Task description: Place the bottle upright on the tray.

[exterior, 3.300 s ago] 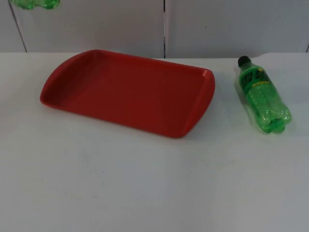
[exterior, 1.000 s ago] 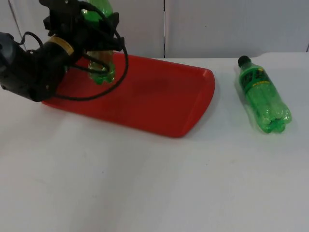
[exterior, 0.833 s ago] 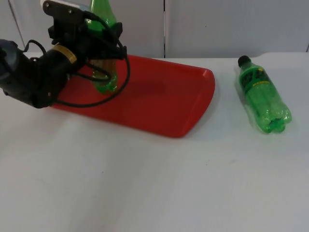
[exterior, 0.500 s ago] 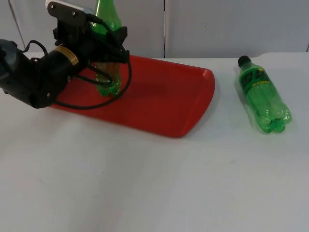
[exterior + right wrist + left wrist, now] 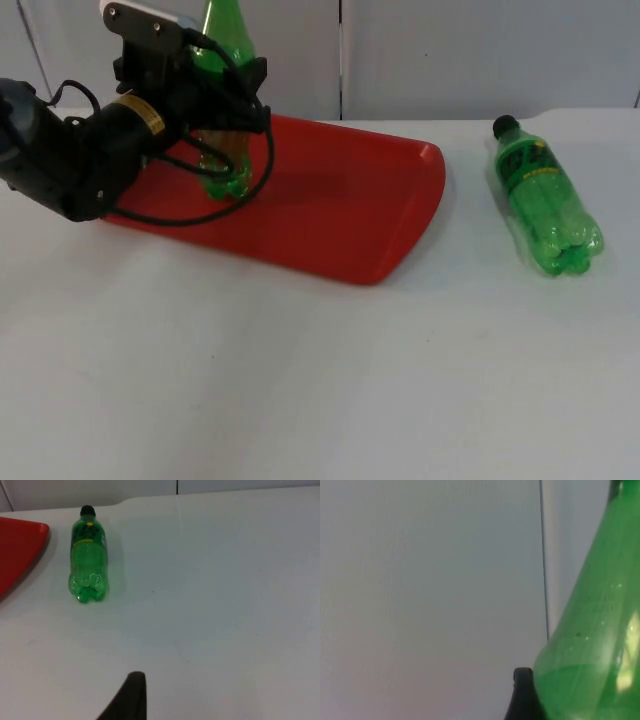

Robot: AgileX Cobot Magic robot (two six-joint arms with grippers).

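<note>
1. The red tray (image 5: 330, 200) lies on the white table (image 5: 300, 380), its long side running from the left arm's side toward the middle; its curled rim also shows in the right wrist view (image 5: 20, 555).
2. A green bottle (image 5: 222, 95) stands upright over the tray's left end, its lobed base (image 5: 228, 185) down at the tray floor (whether it actually touches the floor I cannot tell, since the gripper and its shadow cover that spot).
3. The left gripper (image 5: 215, 100) is clamped around this bottle's mid body, fingers on either side of it; the black arm reaches in from the table's left edge.
4. In the left wrist view the bottle's green shoulder (image 5: 590, 645) rises close beside a black fingertip (image 5: 522, 695), with the grey wall behind it.
5. A second green bottle (image 5: 543, 197) lies on its side on the table, well apart from the tray's right end, black cap (image 5: 506, 126) toward the wall and base toward the near edge. It carries a green label with yellow marks.
6. The right wrist view shows that same lying bottle (image 5: 88, 555) just beside the tray's rim, not touching it.
7. The right arm waits above the bare table; one of its fingertips (image 5: 131, 697) shows dark, and how far its fingers are apart cannot be told.
8. The table ends at a grey partition wall (image 5: 450, 50), split by a dark vertical seam (image 5: 341, 55).
</note>
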